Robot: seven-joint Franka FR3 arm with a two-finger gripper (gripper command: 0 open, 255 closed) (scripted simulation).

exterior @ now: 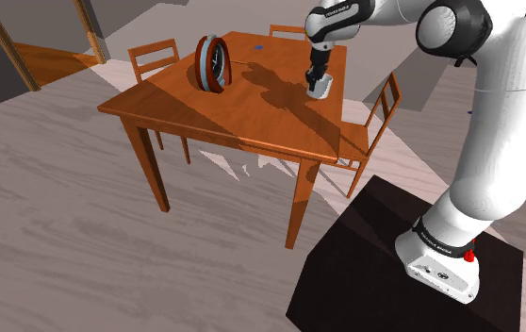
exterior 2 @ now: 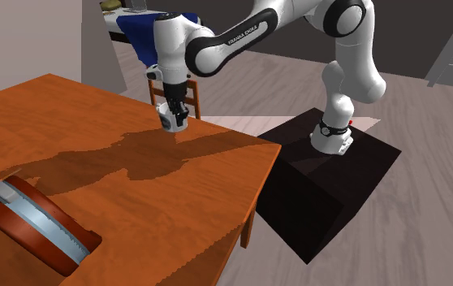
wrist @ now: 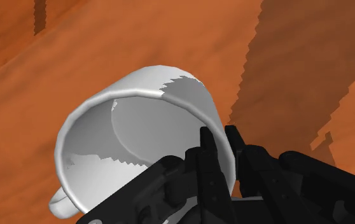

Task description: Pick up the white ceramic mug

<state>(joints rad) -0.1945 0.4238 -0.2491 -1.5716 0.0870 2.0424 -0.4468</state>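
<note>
Toward the left of the shoulder view, a round red-rimmed disc point(exterior: 212, 63) is standing on edge on the wooden table point(exterior: 242, 118), well apart from the work. Right of centre, the black gripper point(exterior: 319, 81) is reaching straight down and pinching the white mug point(exterior: 321, 90) by its rim. Its claw is narrow, with one finger inside the wall and one outside, as the wrist view is showing. The handle point(wrist: 58, 202) is pointing away from the fingers, so it is not getting in their way. The mug is sitting near the table's right edge, close to a chair point(exterior: 382, 104). Whether it is clearing the wood cannot be told. A straight rise is likely finding open room, away from the chair back.
</note>
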